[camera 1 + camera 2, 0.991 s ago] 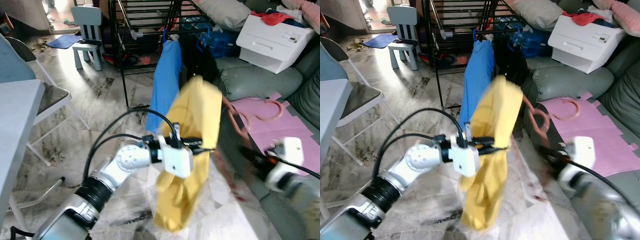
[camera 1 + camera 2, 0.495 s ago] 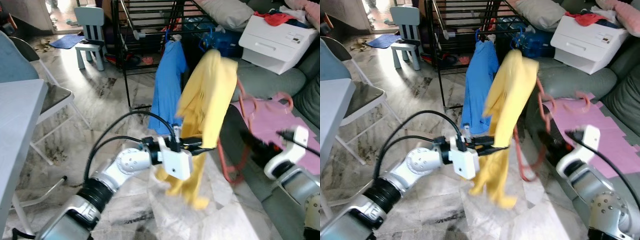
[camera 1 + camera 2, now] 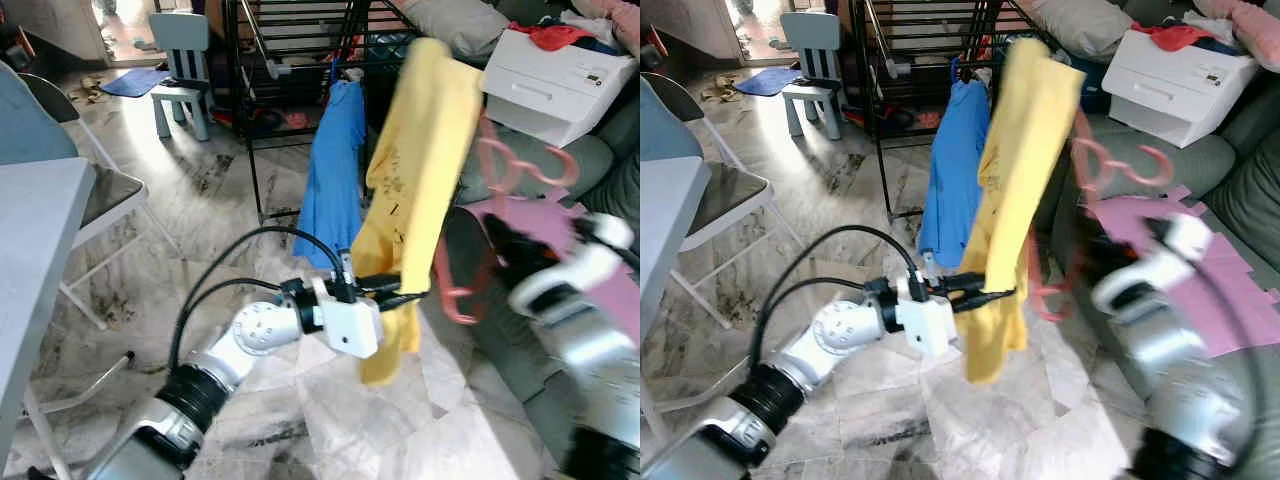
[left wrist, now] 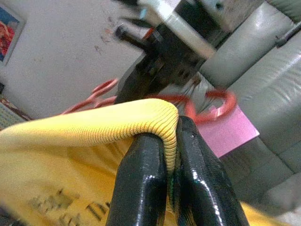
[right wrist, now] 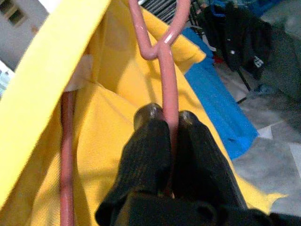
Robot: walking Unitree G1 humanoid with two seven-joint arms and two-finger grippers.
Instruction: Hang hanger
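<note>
A yellow shirt [image 3: 425, 170], with a pink hanger [image 3: 500, 165] being worked into it, is held up in front of the black drying rack [image 3: 290, 60]. My right gripper [image 5: 168, 123] is shut on the hanger's stem [image 5: 168, 80], blurred on the right in the eye views. My left gripper [image 3: 415, 292] is shut on the shirt's collar; its fingers [image 4: 150, 179] pinch a yellow fold [image 4: 117, 122]. A blue garment [image 3: 335, 160] hangs on the rack just behind the yellow shirt.
A grey sofa [image 3: 520, 165] with a white printer [image 3: 555, 80] and a pink mat [image 3: 600, 290] lies to the right. A folding chair [image 3: 70, 170] and a grey table edge [image 3: 30, 260] stand left. A small blue chair [image 3: 180, 65] sits at the back.
My right gripper has lifted the hanger and the yellow shirt higher and toward the rack. The left gripper has kept its hold on the collar of the shirt, which now hangs shorter.
</note>
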